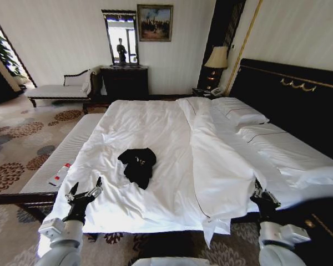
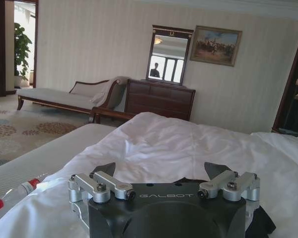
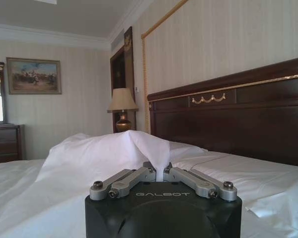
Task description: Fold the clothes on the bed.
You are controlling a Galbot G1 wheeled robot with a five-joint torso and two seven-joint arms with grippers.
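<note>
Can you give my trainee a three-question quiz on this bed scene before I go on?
1. True or false: the black T-shirt lies crumpled on the bed.
2. Which gripper has its fingers spread: A) left gripper B) right gripper?
3. Fill in: a bottle with a red cap lies on the ______ beside the bed.

Key: 1 true; 2 A; 3 bench.
</note>
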